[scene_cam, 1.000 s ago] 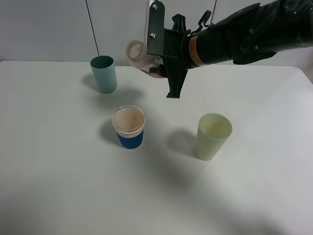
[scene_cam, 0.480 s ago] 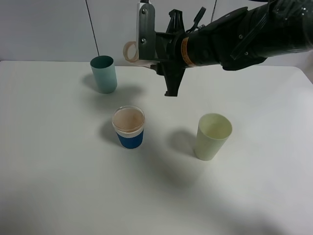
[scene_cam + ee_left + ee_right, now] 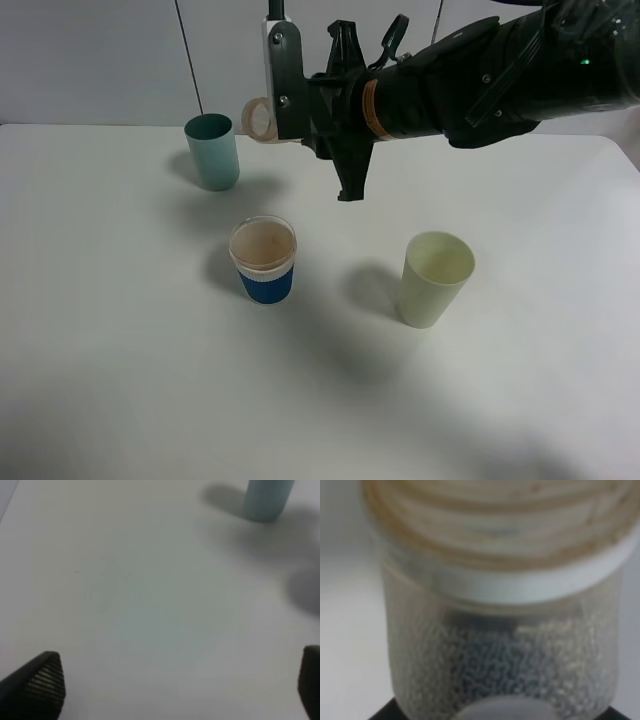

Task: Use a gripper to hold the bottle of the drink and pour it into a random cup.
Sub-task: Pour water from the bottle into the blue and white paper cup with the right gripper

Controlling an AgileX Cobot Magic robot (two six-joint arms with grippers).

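Three: blue cup, teal cup, green cup, one bottle clenched in right pincer, left pincer released

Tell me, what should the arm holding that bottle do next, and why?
Probably tip the bottle further, mouth down, to pour into a cup. The right gripper holds it on its side, high above the table; it still has something in it in the wrist view, so pouring doesn't seem finished.
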